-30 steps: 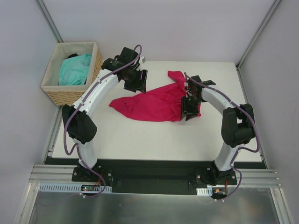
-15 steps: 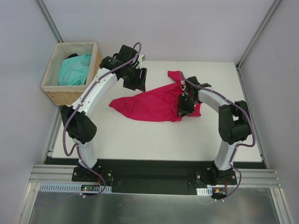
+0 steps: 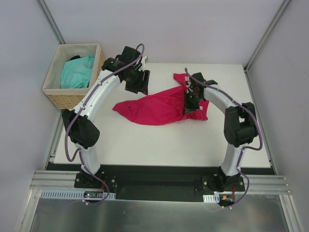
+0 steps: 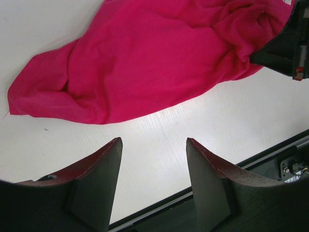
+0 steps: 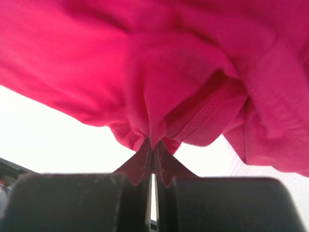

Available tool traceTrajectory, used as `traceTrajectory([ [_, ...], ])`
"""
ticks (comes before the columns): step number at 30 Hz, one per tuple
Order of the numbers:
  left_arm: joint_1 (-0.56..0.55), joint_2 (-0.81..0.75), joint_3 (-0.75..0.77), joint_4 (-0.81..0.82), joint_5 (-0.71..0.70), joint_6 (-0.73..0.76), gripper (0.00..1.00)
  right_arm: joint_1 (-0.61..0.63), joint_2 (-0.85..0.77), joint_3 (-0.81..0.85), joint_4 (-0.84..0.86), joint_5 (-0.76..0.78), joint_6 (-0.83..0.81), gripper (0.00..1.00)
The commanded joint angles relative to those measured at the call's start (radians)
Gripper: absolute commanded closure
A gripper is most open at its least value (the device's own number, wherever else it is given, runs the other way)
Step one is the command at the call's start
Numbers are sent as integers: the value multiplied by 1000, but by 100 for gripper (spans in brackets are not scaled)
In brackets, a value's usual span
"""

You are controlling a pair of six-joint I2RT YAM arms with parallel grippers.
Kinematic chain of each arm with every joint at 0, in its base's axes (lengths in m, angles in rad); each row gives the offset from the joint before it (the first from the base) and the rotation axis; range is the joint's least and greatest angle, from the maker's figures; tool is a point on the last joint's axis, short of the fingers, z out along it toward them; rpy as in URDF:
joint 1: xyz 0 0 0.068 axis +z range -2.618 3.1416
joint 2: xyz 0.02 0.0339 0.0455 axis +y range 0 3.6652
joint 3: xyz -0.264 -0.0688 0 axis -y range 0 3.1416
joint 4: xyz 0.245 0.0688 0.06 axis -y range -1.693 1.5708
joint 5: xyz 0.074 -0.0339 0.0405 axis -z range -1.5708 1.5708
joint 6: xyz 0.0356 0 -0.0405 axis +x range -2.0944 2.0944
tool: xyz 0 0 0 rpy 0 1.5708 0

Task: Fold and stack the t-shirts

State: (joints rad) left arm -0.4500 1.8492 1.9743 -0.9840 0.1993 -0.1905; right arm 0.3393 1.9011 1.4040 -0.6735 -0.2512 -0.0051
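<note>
A crimson-pink t-shirt [image 3: 157,107] lies crumpled across the middle of the white table [image 3: 145,140]. My right gripper [image 3: 189,105] is shut on a pinched fold of the pink t-shirt [image 5: 159,82] near its right end, the fabric bunching above the closed fingertips [image 5: 145,154]. My left gripper [image 3: 138,86] hovers open above the shirt's upper left part; in its wrist view the pink t-shirt [image 4: 140,67] lies beyond the spread fingers [image 4: 104,164] with bare table between them. A turquoise t-shirt [image 3: 77,71] sits bundled in the basket.
A woven wicker basket [image 3: 72,96] stands at the table's far left corner, next to the left arm. Grey walls and metal frame posts [image 3: 263,36] close in the back and sides. The black mounting rail [image 3: 154,174] runs along the near edge.
The right gripper closed on a fold of the pink shirt and moved toward the back of the table, dragging the shirt's pinched front edge with it. The left arm barely moved.
</note>
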Motion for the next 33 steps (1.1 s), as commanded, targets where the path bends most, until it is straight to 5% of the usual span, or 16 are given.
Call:
traceTrajectory([
  [1, 8, -21, 34, -22, -35, 11, 45, 12, 1, 202, -64, -37, -19, 99],
  [9, 10, -33, 18, -28, -55, 11, 45, 20, 222, 452, -17, -157, 1, 99],
  [21, 20, -22, 50, -56, -66, 17, 45, 32, 375, 539, 216, -554, 37, 98],
  [26, 20, 8, 72, -56, -51, 14, 45, 46, 302, 478, 250, -626, 44, 63],
  [33, 20, 56, 123, -45, -9, 5, 45, -8, 67, 299, 65, -351, -96, 55],
])
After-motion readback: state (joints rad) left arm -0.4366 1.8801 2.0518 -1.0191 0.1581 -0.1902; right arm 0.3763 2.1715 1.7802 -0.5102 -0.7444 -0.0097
